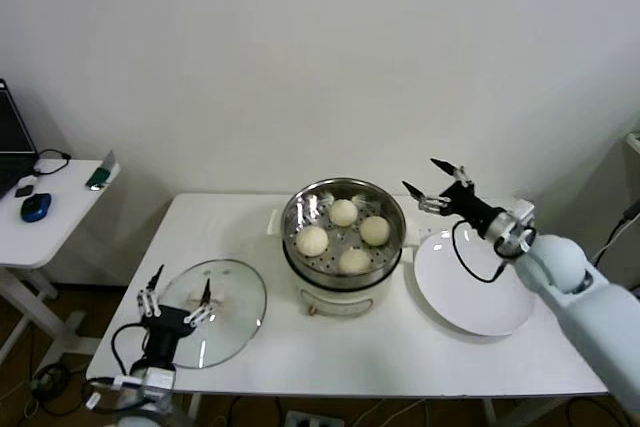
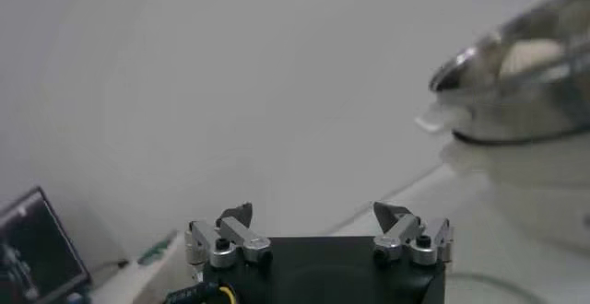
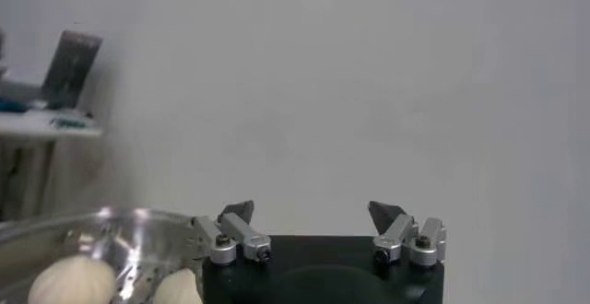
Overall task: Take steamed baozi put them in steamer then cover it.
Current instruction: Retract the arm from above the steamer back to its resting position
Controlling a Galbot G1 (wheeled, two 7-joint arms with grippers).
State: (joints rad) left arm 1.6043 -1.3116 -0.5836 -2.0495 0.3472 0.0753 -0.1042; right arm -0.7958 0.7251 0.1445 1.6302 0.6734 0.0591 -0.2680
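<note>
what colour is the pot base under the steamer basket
White, under the shiny steel steamer; the pot base shows best in the head view.

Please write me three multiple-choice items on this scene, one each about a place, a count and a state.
1. Where does the glass cover lie?
A. On the table, on the robot's left of the steamer
B. On the steamer
C. On the white plate

2. How many steamed baozi sit in the steamer?
A. Two
B. Four
C. Six

3. What is the right gripper doing?
A. Gripping a bun
B. Lifting the plate
C. Hanging open and empty above the table, between steamer and plate

Key: 1 A, the head view shows the cover flat on the table by the left gripper, which is also open. 2 B, four buns show in the basket. 3 C, its fingers are spread with nothing between them, beside the white plate.
</note>
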